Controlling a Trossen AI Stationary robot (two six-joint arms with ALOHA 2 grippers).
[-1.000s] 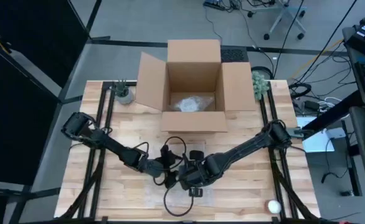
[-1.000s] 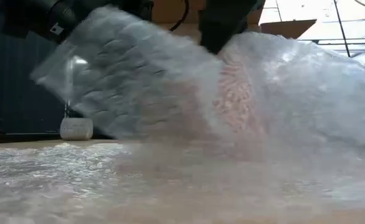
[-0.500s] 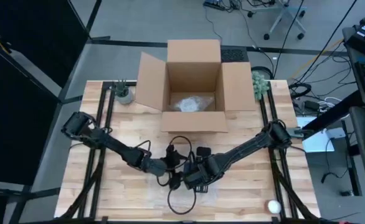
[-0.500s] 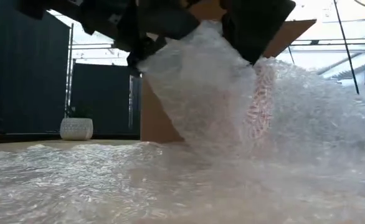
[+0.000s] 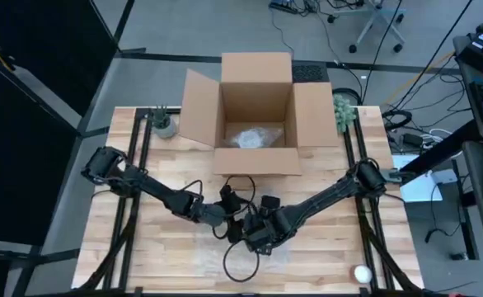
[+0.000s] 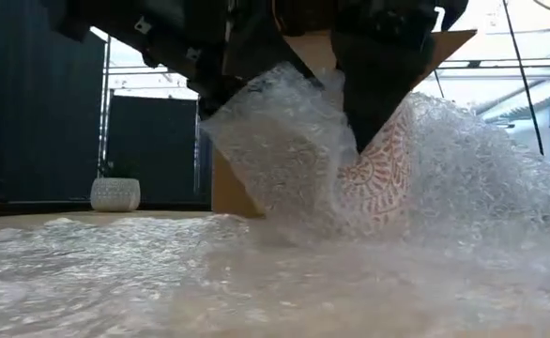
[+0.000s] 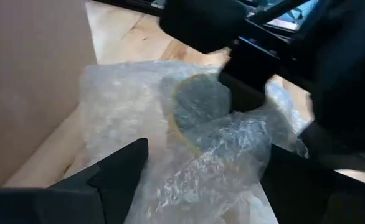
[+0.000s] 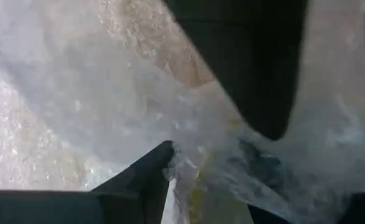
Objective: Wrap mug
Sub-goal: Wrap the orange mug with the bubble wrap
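Note:
The mug (image 6: 384, 176), pale with a red pattern, lies tipped inside clear bubble wrap (image 6: 284, 150) at the table's middle front. Its dark opening (image 7: 199, 104) faces the left wrist camera. The rest of the wrap sheet (image 5: 243, 257) lies spread on the table below it. My left gripper (image 5: 230, 218) comes from the left and is open around a raised flap of the wrap. My right gripper (image 5: 256, 234) meets it from the right, partly open at the wrapped mug. The two grippers almost touch. My left gripper has a bunched flap of the bubble wrap (image 7: 215, 163) between its two fingers, coming slanting down from the table's left. The flap is raised off the table and drapes against the mug; how many layers, I cannot tell. My right gripper has one finger (image 6: 369, 103) pointing down onto the wrap-covered mug near its rim (image 8: 194, 194). Wrap is bunched between its fingers. The wrap hides whether the mug's wall itself is pinched. The mug stays tipped, low over the sheet.
An open cardboard box (image 5: 256, 111) with more wrap inside stands at the far middle. A small pot (image 5: 165, 124) sits far left, a green thing (image 5: 344, 111) far right and a white ball (image 5: 362, 273) near right. Black cables loop around the grippers.
My left gripper has gone toward the table's right and a little toward the far edge, carrying the wrap flap. The flap has swung up from the left and folded over against the mug. The mug has kept roughly its place under my right gripper.

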